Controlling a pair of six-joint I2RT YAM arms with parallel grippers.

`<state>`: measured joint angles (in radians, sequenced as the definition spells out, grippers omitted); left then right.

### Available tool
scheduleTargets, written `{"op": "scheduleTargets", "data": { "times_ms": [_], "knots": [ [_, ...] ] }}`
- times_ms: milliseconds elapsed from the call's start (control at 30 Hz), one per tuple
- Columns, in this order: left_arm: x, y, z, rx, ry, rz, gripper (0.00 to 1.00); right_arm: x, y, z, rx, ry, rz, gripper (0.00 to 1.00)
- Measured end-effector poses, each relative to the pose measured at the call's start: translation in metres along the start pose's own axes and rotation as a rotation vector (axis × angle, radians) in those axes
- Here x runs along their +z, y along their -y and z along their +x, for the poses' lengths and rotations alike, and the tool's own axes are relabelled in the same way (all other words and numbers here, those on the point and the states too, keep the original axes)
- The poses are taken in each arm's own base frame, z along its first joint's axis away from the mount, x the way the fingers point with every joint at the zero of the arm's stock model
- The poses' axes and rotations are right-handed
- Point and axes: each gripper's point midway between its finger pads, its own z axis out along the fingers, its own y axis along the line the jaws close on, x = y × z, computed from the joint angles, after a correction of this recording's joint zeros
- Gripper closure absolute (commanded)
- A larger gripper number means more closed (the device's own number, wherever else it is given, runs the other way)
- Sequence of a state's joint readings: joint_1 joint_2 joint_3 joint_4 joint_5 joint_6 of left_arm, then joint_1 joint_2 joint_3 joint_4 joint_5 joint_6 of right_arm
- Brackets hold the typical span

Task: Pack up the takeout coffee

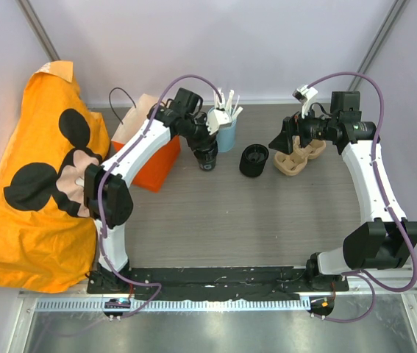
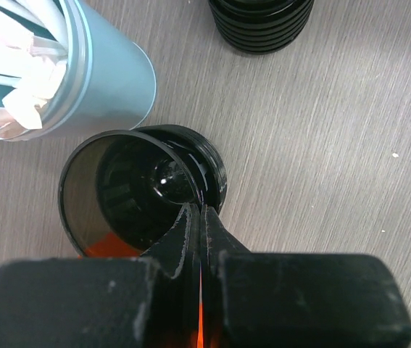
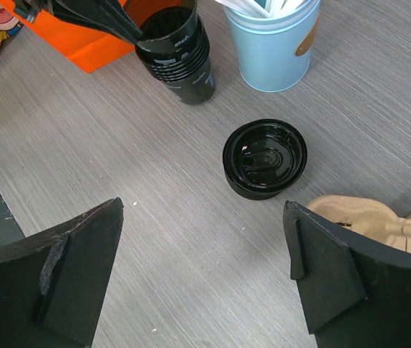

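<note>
A stack of black takeout cups (image 1: 207,156) stands without a lid beside the blue tin. My left gripper (image 2: 200,210) is shut on the top cup's near rim, one finger inside and one outside; the right wrist view also shows this pinch on the cup (image 3: 175,51). The cup's dark inside (image 2: 136,192) looks empty. A stack of black lids (image 1: 254,160) sits right of the cups. The brown pulp cup carrier (image 1: 300,157) lies further right. My right gripper (image 3: 205,268) hangs open over bare table, between the lids (image 3: 264,158) and the carrier (image 3: 368,217).
A light blue tin (image 1: 224,131) of white stirrers stands just behind the cups. An orange paper bag (image 1: 149,154) lies left of the cups. A large orange printed cloth (image 1: 39,184) covers the table's left side. White walls close in the back and sides.
</note>
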<state>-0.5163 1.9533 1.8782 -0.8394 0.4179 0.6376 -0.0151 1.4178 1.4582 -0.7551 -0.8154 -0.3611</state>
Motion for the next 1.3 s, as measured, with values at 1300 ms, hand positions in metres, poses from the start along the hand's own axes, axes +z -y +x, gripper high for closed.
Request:
{"op": "scheduleTargets", "data": {
  "times_ms": [1300],
  "knots": [
    [-0.074,0.004,-0.076,0.180,0.112,-0.150,1.00,0.000,-0.003,-0.003,0.014,0.011,-0.015,0.03]
  ]
}}
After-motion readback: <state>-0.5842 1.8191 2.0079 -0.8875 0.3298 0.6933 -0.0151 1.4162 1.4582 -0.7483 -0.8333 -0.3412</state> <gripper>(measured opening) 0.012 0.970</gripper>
